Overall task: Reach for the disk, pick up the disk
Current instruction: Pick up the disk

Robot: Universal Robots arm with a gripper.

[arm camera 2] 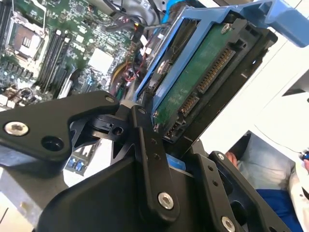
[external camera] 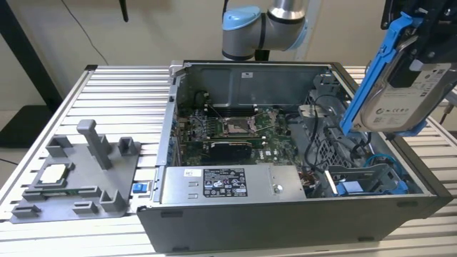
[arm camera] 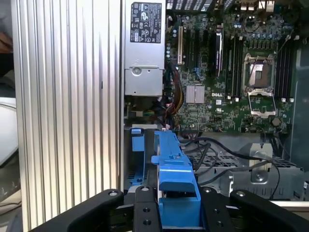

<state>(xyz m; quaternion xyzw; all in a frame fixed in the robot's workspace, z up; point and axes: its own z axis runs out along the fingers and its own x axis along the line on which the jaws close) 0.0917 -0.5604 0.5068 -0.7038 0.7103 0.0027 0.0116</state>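
The disk [external camera: 400, 101] is a silver drive with a white label in a bright blue carrier frame. It hangs upright and a little tilted above the open computer case's side on the exterior view's right, lifted out of the case. My black gripper [external camera: 428, 51] is shut on its upper part. In the second wrist view the disk's green circuit-board underside [arm camera 2: 203, 82] sits between my black fingers [arm camera 2: 149, 159]. The first wrist view has the blue carrier edge [arm camera: 176, 186] clamped between the finger links [arm camera: 145, 208].
The open computer case [external camera: 286, 219] lies on a slatted aluminium table [external camera: 114, 96], with motherboard [external camera: 236, 128], power supply [external camera: 228, 184] and an empty blue bay [external camera: 364, 182] below the disk. A grey fixture plate [external camera: 78, 193] holding a small square chip [external camera: 53, 174] lies at the exterior view's left.
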